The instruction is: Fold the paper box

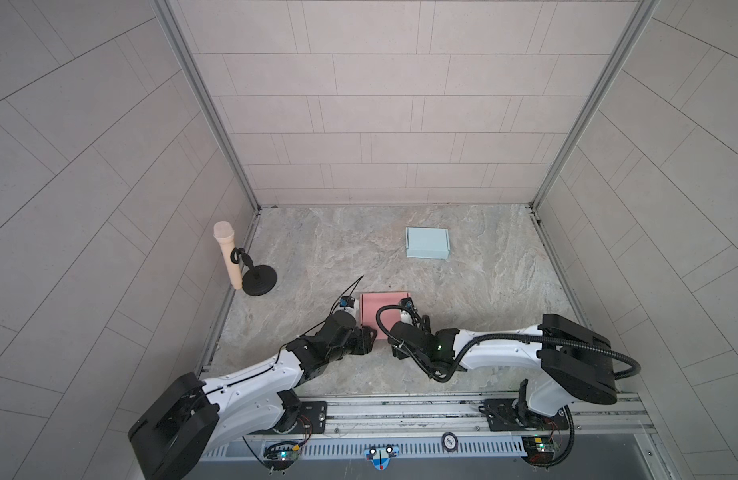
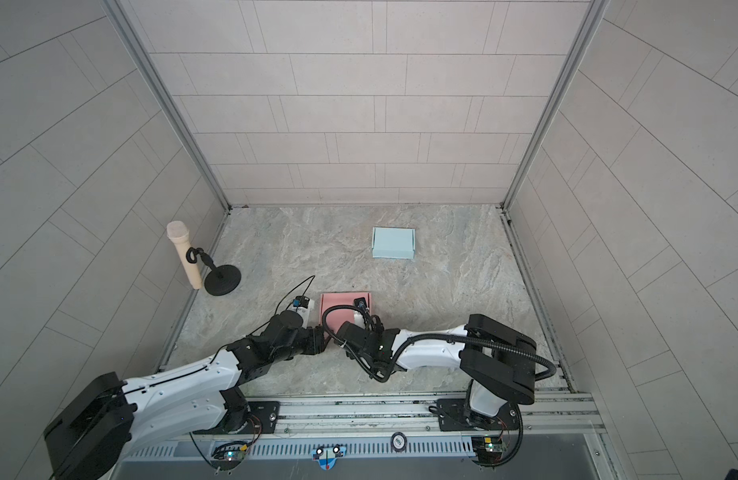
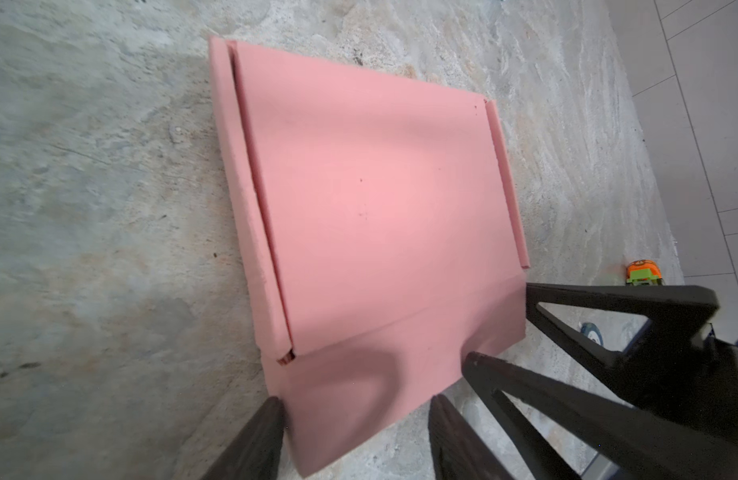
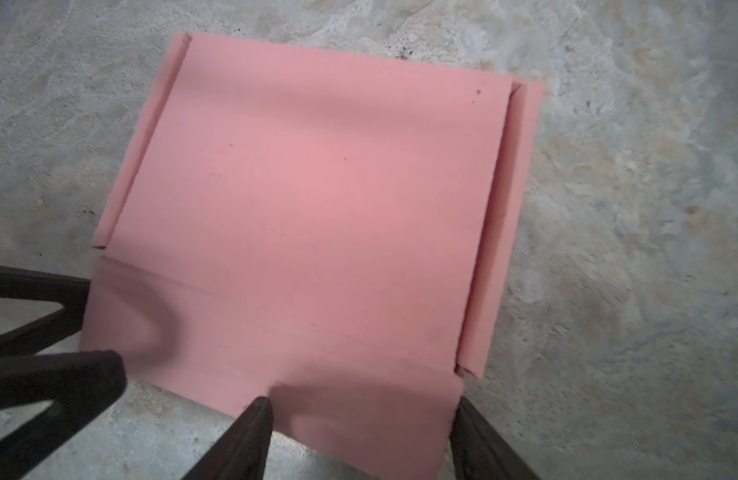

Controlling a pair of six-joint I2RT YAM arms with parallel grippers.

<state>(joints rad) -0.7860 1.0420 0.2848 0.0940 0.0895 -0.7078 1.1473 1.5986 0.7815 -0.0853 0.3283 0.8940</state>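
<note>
The pink paper box [image 1: 380, 307] is lying partly folded on the marbled table [image 1: 483, 299], close to the front edge and near the middle, and both arms are reaching to it from either side. In the wrist views its broad panel [image 3: 380, 199] is facing up, with a narrow side strip [image 3: 251, 199] folding over along each long edge and a creased flap [image 4: 359, 415] sticking out towards the grippers. A light blue box [image 1: 427, 243], already folded into shape, is sitting well apart from it, farther back and to the right in both top views [image 2: 393, 243]; what is inside it cannot be made out. The left gripper [image 3: 355, 405] is holding its jaws apart, its two dark fingers [image 3: 267, 436] straddling one end of the pink flap; whether they are pressing the paper cannot be told. The right gripper [image 4: 361, 403] is likewise standing with its jaws spread, the other end of the flap lying between its fingers [image 4: 242, 440], and one finger is touching the flap's edge in the left wrist view. A round badge [image 1: 449, 440] on the front rail is carrying writing too small to read. A beige microphone [image 1: 228, 253] is leaning in its black stand by the left wall.
</note>
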